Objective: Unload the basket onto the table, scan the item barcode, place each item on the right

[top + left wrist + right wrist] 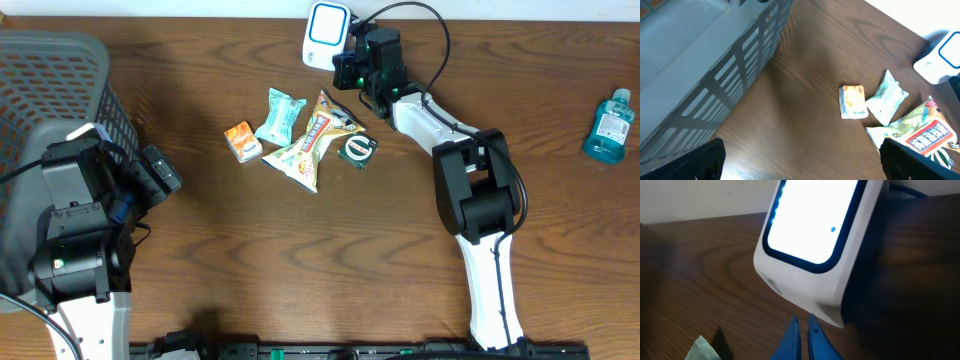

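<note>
Since the scanner (326,30) stands at the far edge of the tabletop (300,260) with its lit window facing out, my right gripper (804,330) sits just before it, closed and empty. The snack packets (300,135) to be scanned lie untouched between my arms. My left gripper (160,172) hangs wide open beside the basket (60,70), holding nothing.

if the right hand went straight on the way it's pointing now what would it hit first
The white scanner: the shut right hand points at its lower edge, with nothing between them in the wrist view. The gap looks small, but depth is unclear.
</note>
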`<state>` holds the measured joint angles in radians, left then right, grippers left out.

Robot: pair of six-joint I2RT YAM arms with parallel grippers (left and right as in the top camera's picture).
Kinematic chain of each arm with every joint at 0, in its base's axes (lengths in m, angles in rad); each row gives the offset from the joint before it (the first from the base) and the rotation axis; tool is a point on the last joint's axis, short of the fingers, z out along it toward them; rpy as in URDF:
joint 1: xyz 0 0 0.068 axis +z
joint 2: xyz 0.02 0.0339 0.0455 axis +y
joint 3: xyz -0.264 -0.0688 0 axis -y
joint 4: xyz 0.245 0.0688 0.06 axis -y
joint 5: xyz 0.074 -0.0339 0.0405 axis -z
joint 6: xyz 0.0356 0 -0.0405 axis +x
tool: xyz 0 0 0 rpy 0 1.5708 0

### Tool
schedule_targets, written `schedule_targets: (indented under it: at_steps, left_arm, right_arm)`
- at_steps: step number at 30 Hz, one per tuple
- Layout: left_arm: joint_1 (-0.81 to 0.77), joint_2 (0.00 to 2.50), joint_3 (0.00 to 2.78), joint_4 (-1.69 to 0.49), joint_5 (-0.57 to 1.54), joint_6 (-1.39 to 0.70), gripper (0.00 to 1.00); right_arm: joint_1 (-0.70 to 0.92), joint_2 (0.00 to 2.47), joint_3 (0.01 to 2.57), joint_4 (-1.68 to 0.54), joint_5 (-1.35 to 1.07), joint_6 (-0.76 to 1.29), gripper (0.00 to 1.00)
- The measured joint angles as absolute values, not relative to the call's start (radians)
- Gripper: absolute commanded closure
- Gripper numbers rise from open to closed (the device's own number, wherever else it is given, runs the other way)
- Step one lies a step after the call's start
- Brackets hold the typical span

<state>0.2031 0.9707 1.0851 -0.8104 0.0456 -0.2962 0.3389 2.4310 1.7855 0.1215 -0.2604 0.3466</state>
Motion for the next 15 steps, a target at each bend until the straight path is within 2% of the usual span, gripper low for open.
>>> schedule_targets:
  at_steps: [15]
  left_arm:
    - [0.203, 0.971, 1.085, -0.810, 0.046, -0.296, 0.02]
  right_arm:
    - [0.339, 2.473, 1.785, 0.151, -0.231, 0.347, 0.99]
